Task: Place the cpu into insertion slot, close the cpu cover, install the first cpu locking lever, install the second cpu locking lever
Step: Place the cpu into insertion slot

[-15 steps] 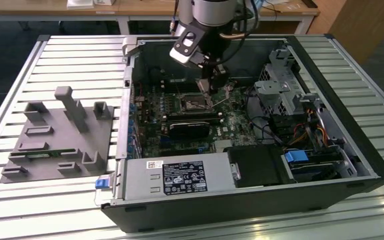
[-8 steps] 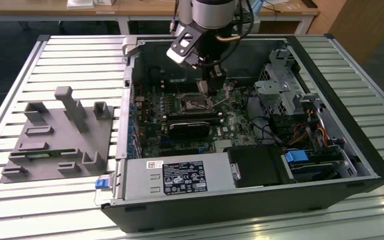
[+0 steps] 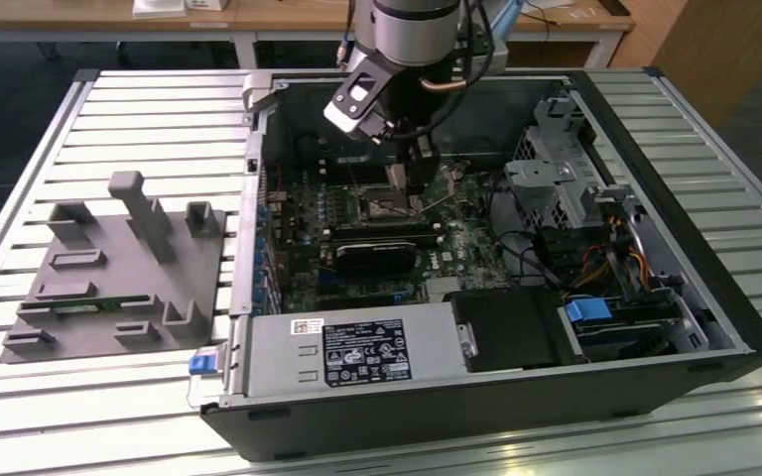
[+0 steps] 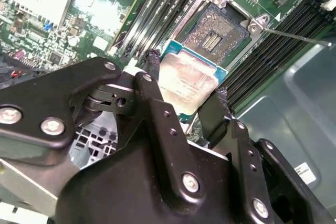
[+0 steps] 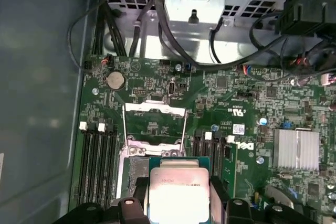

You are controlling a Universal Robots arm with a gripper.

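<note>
The cpu (image 4: pixel 190 86), a small square chip with a pale silver face and a green-blue edge, sits between the two black fingers of my gripper (image 4: pixel 186 77). The gripper is shut on it. It hangs just above and beside the insertion slot (image 4: pixel 215 34), whose dark centre lies bare inside a silver rim. In the first wrist view the cpu (image 5: pixel 178 192) covers part of the insertion slot (image 5: pixel 135 169), and the cpu cover (image 5: pixel 155 110) stands flipped open behind it. A thin locking lever (image 4: pixel 294 36) sticks out, released. In the exterior view the gripper (image 3: pixel 411 171) hovers over the slot (image 3: pixel 384 206) inside the open computer case.
Black memory slots (image 5: pixel 97 166) flank the socket on both sides. A finned silver heatsink (image 5: pixel 296 149), cables (image 5: pixel 173 45) and a metal drive cage (image 3: pixel 560 169) crowd the case. The grey power supply box (image 3: pixel 348 349) sits at the front. A grey fixture plate (image 3: pixel 123 268) lies on the exterior view's left.
</note>
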